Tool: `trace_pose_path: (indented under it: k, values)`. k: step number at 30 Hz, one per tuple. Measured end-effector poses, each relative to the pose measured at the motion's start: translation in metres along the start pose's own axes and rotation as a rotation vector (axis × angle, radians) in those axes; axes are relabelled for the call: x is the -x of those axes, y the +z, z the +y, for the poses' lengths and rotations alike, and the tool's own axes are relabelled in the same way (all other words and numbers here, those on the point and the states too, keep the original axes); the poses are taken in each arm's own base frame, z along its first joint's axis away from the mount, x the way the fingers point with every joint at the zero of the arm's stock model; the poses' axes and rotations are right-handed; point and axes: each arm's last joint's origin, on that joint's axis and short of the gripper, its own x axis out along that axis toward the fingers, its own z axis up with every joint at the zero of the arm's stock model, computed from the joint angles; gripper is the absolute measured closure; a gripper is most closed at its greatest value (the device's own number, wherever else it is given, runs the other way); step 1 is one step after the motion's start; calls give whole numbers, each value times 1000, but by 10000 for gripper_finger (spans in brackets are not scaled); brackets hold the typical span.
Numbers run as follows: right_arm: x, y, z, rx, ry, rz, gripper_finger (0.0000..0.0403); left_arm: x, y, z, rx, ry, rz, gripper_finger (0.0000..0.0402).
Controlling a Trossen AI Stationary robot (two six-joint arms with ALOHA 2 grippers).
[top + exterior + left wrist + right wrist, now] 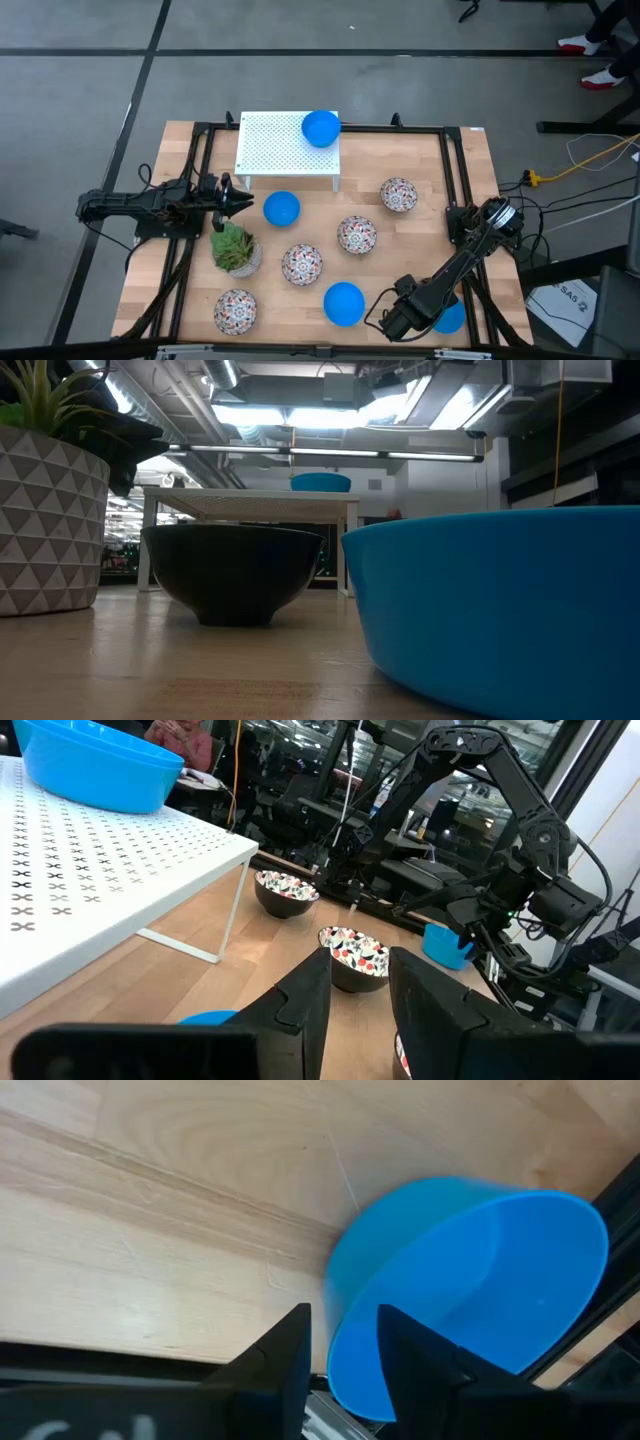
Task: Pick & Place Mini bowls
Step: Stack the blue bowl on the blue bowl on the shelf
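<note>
The plain bright blue round mini bowl (343, 303) sat near the front edge of the light wooden table (420, 250), and in the right wrist view this bowl (470, 1280) lay just beside the dark rail at the table's border. The right gripper (380, 318) reached it from the left. Its two dark fingers (285, 1355) were spread, with the bowl's near wall in the gap between them, and we could not tell whether they touched it.

We judged the main risk to be the thin, curved wall. A pinch on one side only could tip the bowl or let it slide out. The rail so close behind could catch the rim, or the bowl could be pushed off the front edge.

A second blue mini bowl (452, 320) lay to the left of the right gripper, so a low swing might knock it. To the left and farther back stood a white mini bowl with red-and-dark speckles (301, 264), with another speckled bowl (356, 235) behind it, and bare wood between them.

At the back, a white perforated metal shelf (275, 150) held one blue bowl (320, 128) at its right end, with the rest bare.

The left gripper (238, 203) waited at the left by the potted green succulent (235, 250), fingers slightly parted and holding nothing.
</note>
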Motion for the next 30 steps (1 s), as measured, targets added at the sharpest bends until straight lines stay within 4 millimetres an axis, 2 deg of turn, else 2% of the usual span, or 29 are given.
trace_pose_path:
  k: [6,14,19,23,28,30]
  values:
    - [-2,1,1,-1,5,-25,285,0,0,0,0,0,0,302]
    - [-21,8,-1,-1,3,-5,285,0,0,0,0,0,0,302]
    - [-18,7,0,1,9,3,289,0,0,0,0,0,0,302]
    - [-13,5,3,9,28,9,314,0,0,0,0,0,0,302]
    - [-9,3,6,16,55,-9,382,0,0,0,0,0,0,302]
    - [-7,3,7,18,68,-35,393,0,0,0,0,0,0,302]
